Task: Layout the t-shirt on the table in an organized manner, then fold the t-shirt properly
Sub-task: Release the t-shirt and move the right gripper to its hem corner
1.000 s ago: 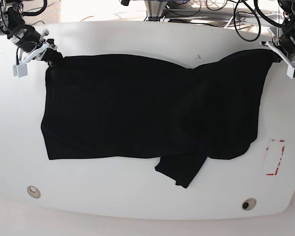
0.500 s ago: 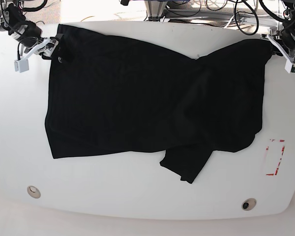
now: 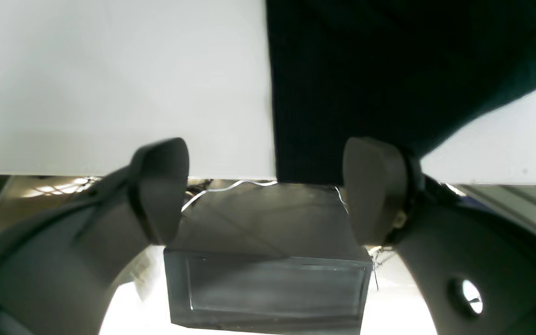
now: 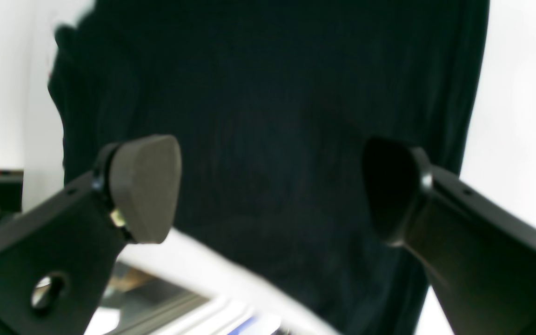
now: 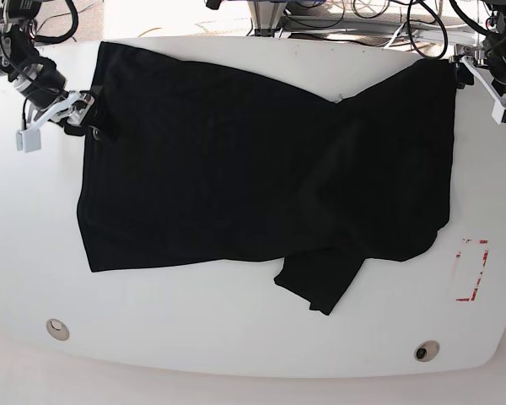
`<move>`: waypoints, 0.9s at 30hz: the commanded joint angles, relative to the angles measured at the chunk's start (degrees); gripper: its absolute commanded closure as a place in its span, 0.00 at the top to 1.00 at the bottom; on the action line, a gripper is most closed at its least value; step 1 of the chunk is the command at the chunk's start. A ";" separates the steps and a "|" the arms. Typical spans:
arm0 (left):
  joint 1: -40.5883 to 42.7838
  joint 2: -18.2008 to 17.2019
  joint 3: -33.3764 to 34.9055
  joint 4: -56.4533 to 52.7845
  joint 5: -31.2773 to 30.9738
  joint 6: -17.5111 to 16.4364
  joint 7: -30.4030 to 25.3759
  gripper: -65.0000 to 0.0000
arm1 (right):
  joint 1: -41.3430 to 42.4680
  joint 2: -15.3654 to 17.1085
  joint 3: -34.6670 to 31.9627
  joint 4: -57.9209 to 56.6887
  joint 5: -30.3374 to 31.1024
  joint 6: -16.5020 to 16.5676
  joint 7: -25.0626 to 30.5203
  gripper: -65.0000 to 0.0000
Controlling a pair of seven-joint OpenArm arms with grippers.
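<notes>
— What do we record as changed? 
— A second ago both grippers pinched the t-shirt [image 5: 261, 177] at its far corners. We now find the right gripper [image 4: 268, 190] with jaws spread wide, the cloth lying free between them, and it is still near the shirt's far corner. 
— And the other arm? 
— The left gripper [image 3: 268, 190] has also parted its jaws. The shirt's far edge has moved up toward the table [image 5: 236, 337] rim, and the near hem has shifted slightly.
</notes>
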 commanded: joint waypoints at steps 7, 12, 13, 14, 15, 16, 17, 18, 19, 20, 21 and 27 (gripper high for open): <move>-10.87 -1.16 -0.27 0.73 -0.47 0.07 -1.23 0.75 | 18.95 0.58 -6.83 -5.22 -10.71 1.04 0.84 0.92; -16.76 -0.90 -0.01 0.64 -0.47 0.16 -1.23 0.75 | 31.26 0.58 -13.16 -13.74 -15.19 1.04 0.84 0.92; -17.29 -0.81 0.08 0.64 -0.47 0.16 -1.23 0.75 | 32.58 0.58 -13.78 -14.71 -15.72 1.13 0.84 0.92; -18.69 -0.81 0.08 0.64 -0.47 0.16 -1.23 0.75 | 36.54 0.58 -15.71 -17.79 -17.39 1.13 0.93 0.92; -19.57 -0.81 0.25 0.64 -0.47 0.16 -1.23 0.75 | 38.47 0.58 -16.77 -19.63 -18.36 1.13 1.01 0.92; -20.36 -0.81 0.60 0.64 -0.47 0.16 -1.23 0.75 | 40.58 0.58 -17.73 -21.57 -19.33 1.13 1.10 0.92; -21.51 -0.81 1.13 0.64 -0.47 0.25 -1.23 0.75 | 43.57 0.58 -19.40 -24.20 -20.65 1.13 1.10 0.92; -21.95 -0.81 1.40 0.64 -0.47 0.25 -1.23 0.75 | 45.33 0.50 -20.28 -25.61 -21.17 1.22 1.19 0.92; -22.56 -0.81 1.75 0.64 -0.47 0.25 -1.23 0.75 | 48.14 0.50 -21.69 -28.34 -22.23 1.48 1.28 0.92; -22.83 -0.81 1.92 0.64 -0.47 0.25 -1.23 0.75 | 50.34 0.50 -22.83 -30.62 -23.19 2.10 1.37 0.92; -22.83 -0.81 1.92 0.64 -0.47 0.34 -1.23 0.75 | 52.36 0.50 -23.80 -33.00 -24.16 2.80 1.63 0.92; -23.09 -0.81 1.84 0.64 -0.47 0.34 -1.23 0.75 | 63.08 -1.35 -29.51 -47.94 -31.72 6.23 6.46 0.92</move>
